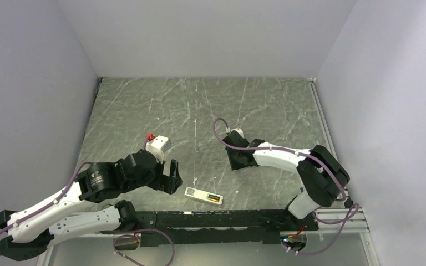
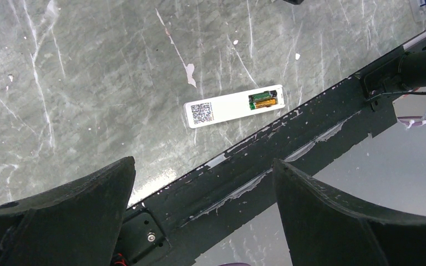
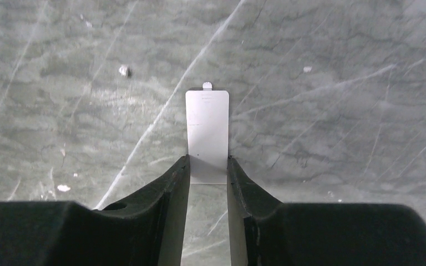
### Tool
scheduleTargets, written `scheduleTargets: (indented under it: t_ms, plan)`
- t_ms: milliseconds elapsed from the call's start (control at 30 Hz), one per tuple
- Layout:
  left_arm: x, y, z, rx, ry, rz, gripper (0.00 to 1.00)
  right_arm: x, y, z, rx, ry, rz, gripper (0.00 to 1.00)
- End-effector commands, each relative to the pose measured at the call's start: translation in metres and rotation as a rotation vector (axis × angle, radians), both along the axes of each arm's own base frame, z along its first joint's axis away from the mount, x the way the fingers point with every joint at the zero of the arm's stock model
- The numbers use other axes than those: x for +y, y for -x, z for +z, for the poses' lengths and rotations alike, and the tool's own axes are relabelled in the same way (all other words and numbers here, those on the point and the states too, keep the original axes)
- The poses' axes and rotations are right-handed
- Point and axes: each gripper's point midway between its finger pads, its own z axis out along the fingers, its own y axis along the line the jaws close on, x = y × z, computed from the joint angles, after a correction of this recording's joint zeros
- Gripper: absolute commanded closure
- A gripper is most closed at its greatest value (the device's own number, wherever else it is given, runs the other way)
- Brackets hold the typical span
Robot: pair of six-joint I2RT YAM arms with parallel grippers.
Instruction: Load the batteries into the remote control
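Left gripper (image 1: 170,178) wide apart, holding nothing, just left of remote (image 1: 203,195). One remote, back side up, near front edge of table (image 1: 144,111). Left wrist view shows it best: two batteries (image 2: 263,100) in slot. Right gripper (image 1: 238,158) further right. Only its own wrist view shows fingers (image 3: 177,177) squeezing one small white cover (image 3: 207,127).

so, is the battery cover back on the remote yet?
No: in the left wrist view the remote lies uncovered with the batteries showing, and the cover sits between the fingers of the right gripper.
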Motion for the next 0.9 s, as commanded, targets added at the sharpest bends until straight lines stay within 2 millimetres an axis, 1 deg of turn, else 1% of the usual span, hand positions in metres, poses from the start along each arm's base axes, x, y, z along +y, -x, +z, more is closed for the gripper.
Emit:
scheduleTargets:
  t_ms: [0,200,367,533,700,867]
  plan:
    - [0.0,-0.006,0.005,-0.027,0.017,0.023,0.01,-0.021,0.038,-0.014,0.098,0.071,0.002,0.71]
    - [0.0,-0.006,0.005,-0.028,0.018,0.023,0.01,-0.017,0.062,-0.009,0.128,0.011,0.023,0.72]
    - [0.0,-0.006,0.006,-0.029,0.02,0.02,0.0,-0.009,0.091,-0.006,0.174,-0.05,0.044,0.72]
    - [0.0,-0.006,0.006,-0.03,0.021,0.023,0.01,-0.011,0.117,-0.004,0.191,-0.042,0.048,0.71]
    - [0.001,-0.005,0.008,-0.034,0.031,0.023,0.01,-0.009,0.144,-0.001,0.211,-0.09,0.04,0.71]
    - [0.0,-0.005,0.007,-0.032,0.027,0.019,0.0,-0.007,0.163,0.006,0.214,-0.125,0.039,0.7]
